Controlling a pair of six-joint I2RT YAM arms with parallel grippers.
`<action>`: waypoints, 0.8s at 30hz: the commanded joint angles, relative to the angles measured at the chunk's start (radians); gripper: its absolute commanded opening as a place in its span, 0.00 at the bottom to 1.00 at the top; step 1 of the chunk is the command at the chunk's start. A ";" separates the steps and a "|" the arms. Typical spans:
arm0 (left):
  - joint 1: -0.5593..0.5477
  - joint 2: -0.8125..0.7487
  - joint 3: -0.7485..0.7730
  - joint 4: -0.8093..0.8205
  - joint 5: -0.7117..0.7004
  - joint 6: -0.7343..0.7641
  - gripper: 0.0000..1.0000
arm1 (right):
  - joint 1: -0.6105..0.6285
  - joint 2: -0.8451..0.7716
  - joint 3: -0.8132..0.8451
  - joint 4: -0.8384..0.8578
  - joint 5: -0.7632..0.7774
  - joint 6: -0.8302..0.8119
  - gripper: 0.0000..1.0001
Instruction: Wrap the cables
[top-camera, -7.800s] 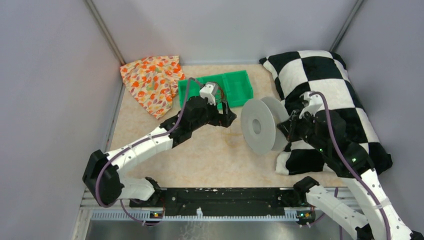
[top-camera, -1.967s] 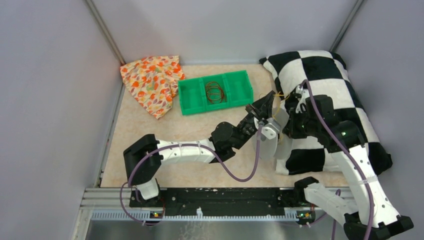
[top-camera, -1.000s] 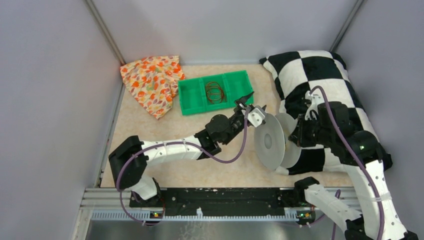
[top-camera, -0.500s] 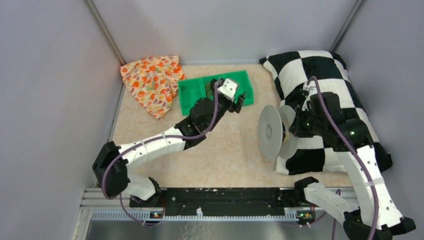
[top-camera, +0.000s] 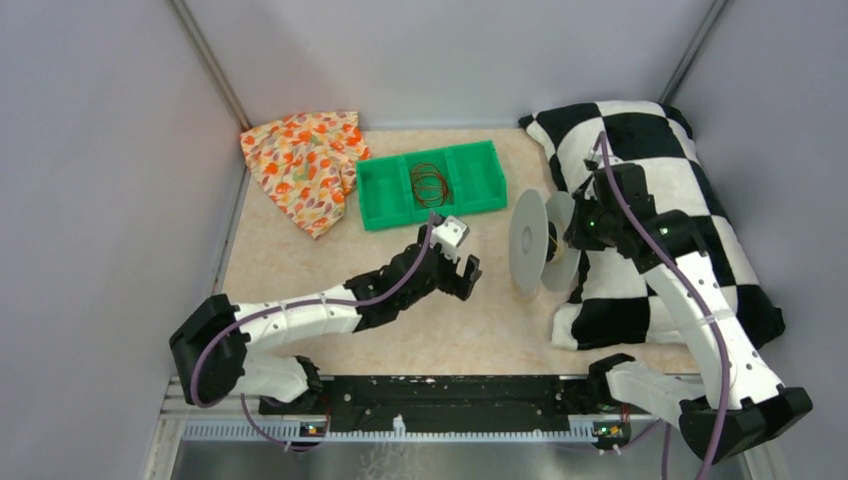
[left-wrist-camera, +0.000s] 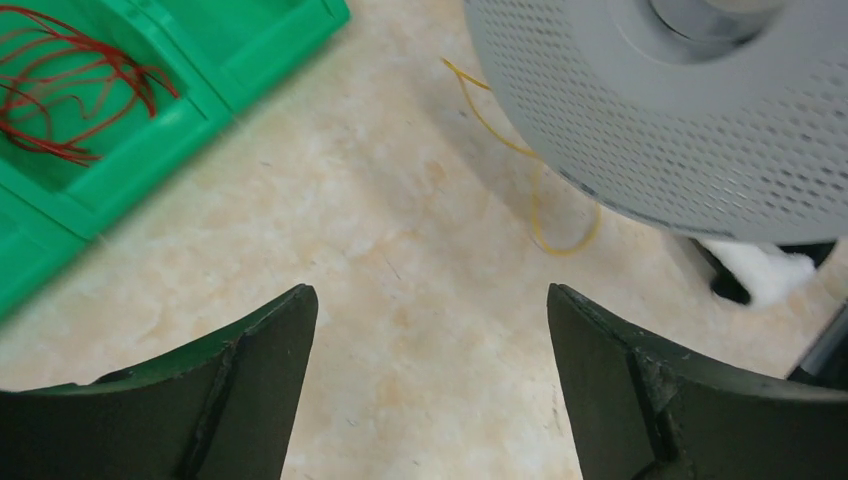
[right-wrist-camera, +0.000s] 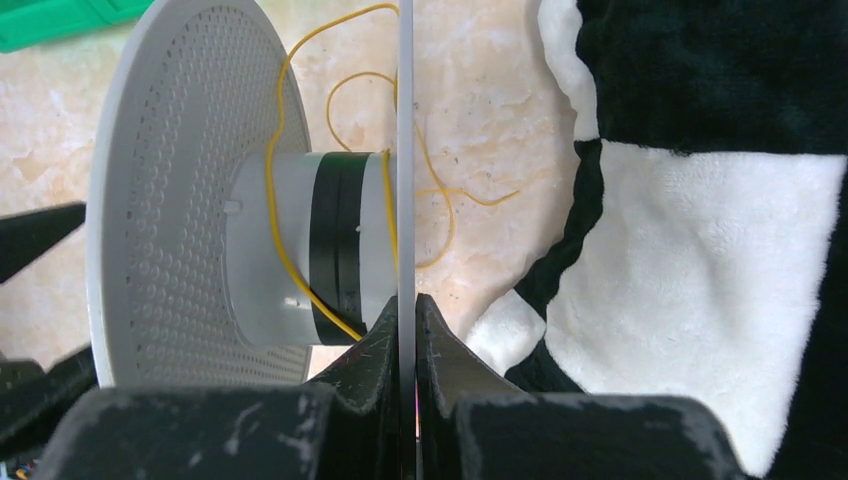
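Beige marbled tabletop lies beneath everything. A black-and-white checkered plush cushion fills its right side. An orange-flowered cloth lies crumpled in the far left corner. Just beside the cloth sits a green plastic tray with three compartments.

A grey perforated plastic spool is held by the right gripper between the tray and the cushion, with its two round flanges upright. Whether its rim touches the tabletop cannot be told.

The right gripper reaches in from over the cushion. Its jaws are pinched tight on the thin edge of the flange nearer the cushion, with no gap visible around it.

The left gripper hovers low over bare tabletop, near the spool on the tray side. Its jaws are spread wide with nothing between them.

A coil of red wire rests in the tray's middle compartment.

The thin yellow-orange cable runs once around the spool's white-and-black hub, between the flanges. Loose loops of it lie on the tabletop past the spool, close to the cushion's edge. From the left wrist, a strand of it trails on the tabletop under the perforated flange.
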 joint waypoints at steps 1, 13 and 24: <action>-0.037 -0.049 -0.057 0.042 0.031 -0.069 0.93 | -0.005 0.006 -0.016 0.136 -0.019 0.020 0.00; -0.127 0.025 -0.244 0.349 0.118 0.066 0.98 | -0.031 0.043 -0.053 0.183 -0.045 0.034 0.00; -0.185 0.253 -0.177 0.616 0.053 0.060 0.97 | -0.069 0.040 0.011 0.149 -0.116 0.034 0.00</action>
